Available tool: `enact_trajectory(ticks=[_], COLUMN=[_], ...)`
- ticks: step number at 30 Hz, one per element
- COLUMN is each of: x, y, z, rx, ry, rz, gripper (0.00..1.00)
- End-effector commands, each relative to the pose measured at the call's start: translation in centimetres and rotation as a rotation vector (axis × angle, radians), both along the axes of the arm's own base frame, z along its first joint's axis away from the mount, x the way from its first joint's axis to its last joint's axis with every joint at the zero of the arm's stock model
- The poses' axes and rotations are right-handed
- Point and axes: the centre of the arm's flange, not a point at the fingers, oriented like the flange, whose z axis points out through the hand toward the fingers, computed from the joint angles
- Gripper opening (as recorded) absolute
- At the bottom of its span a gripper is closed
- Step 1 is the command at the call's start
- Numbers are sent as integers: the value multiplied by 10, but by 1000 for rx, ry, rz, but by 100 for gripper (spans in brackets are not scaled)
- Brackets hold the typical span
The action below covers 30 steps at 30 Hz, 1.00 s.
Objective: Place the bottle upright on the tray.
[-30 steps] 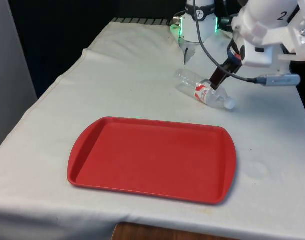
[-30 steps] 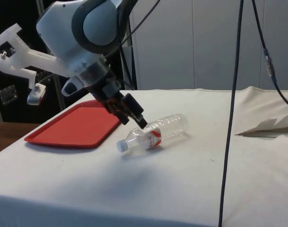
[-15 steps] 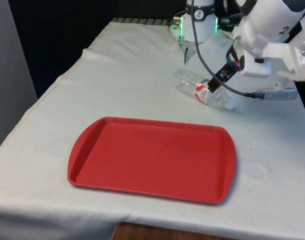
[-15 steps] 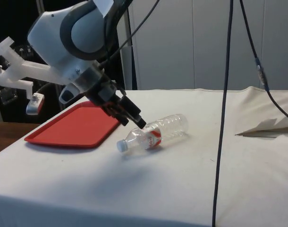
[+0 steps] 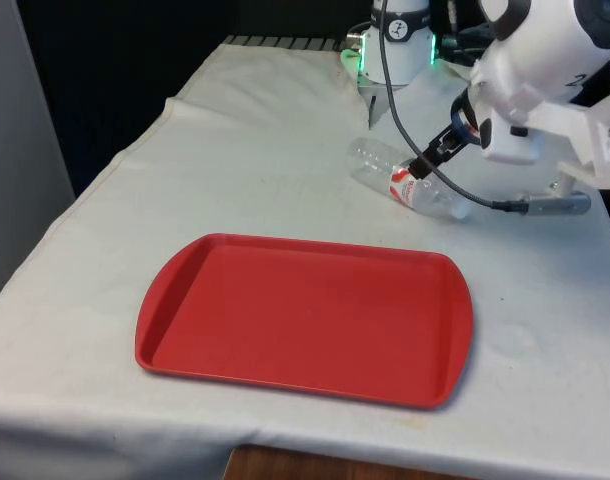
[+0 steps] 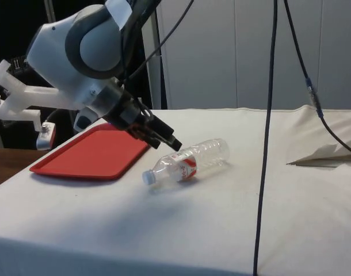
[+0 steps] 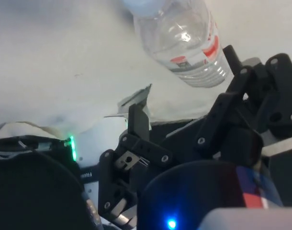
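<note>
white cloth (image 5: pixel 235 150) carries a lying bottle (image 6: pixel 187 163), red-white label unreadable; jaws (image 6: pixel 174 143) spread, empty.

Clear bottle (image 5: pixel 406 180) with red-and-white label, red tray (image 5: pixel 305 316), white cloth (image 5: pixel 235 170).

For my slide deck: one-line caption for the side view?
Open gripper poised beside a clear bottle lying on the white cloth, red tray behind.

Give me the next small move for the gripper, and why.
Probably ease the gripper down so its open fingers straddle the bottle at the red label. The bottle lies on its side on the cloth, off the tray, with the fingertips just above it and not gripping.
</note>
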Motion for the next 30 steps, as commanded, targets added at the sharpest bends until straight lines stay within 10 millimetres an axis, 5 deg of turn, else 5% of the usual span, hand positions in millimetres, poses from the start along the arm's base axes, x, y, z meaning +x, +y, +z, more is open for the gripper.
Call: enact_trajectory(ticks=[1, 30], x=[0, -2], y=[2, 8], z=[-1, -13], rx=[-22, -92], ry=[13, 4], rz=[3, 3], gripper=[100, 100])
